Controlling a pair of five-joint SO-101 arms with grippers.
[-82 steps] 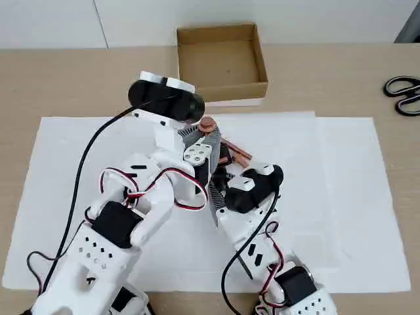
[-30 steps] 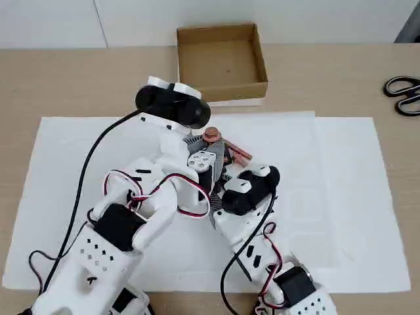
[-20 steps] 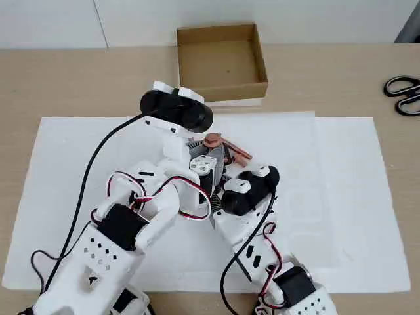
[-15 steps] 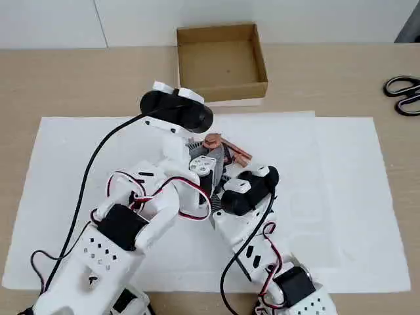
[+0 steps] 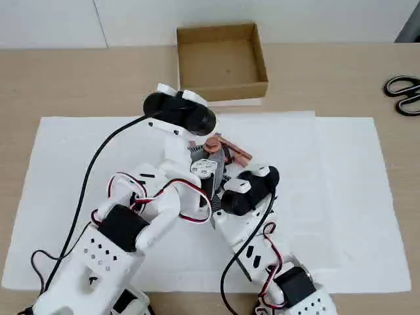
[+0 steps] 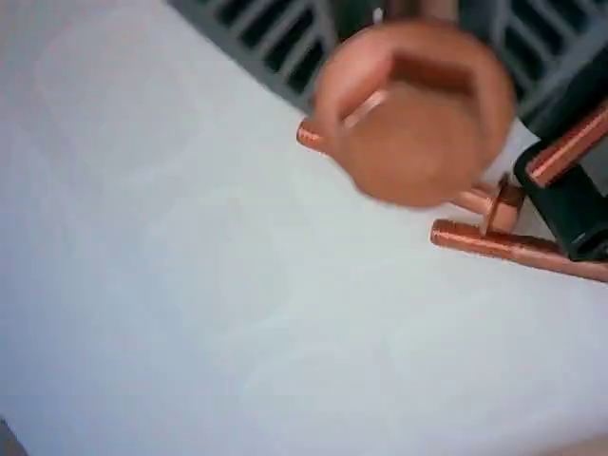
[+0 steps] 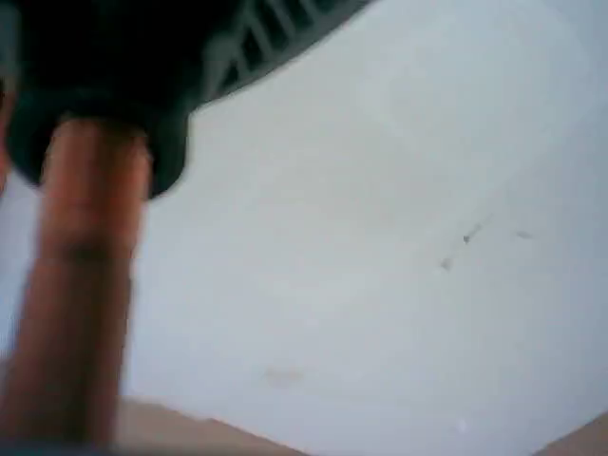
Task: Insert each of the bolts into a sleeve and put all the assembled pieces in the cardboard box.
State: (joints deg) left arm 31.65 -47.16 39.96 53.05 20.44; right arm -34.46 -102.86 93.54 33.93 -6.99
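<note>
The left hand (image 5: 209, 152) is pinching a copper bolt (image 6: 415, 114) between its grey ribbed fingers (image 6: 271, 38). The bolt's round head is facing the wrist camera and hanging over the white paper sheet (image 5: 328, 197) that is covering the middle of the desk (image 5: 79, 79). The right hand (image 5: 228, 164) is pressing together on a sleeve (image 7: 85, 285) — a black one with a copper bolt's shank sticking out of it. In the left wrist view that black sleeve and the shank in it are sitting just beside the bolt. In the high view the two hands are meeting close together near the centre of the sheet, the left arm coming in from the near left and the right arm from the near right. Whether the left hand's bolt is touching the sleeve I cannot tell. Loose copper pieces (image 5: 241, 155) are lying on the paper just right of the bolt, close to one another, with the longest stretching out flat. The cardboard box (image 5: 226, 90) is standing open at the far side of the desk, beyond the far edge of the sheet and apart from both hands. A pair of scissors (image 5: 403, 94) is lying at the far right — off the paper.
</note>
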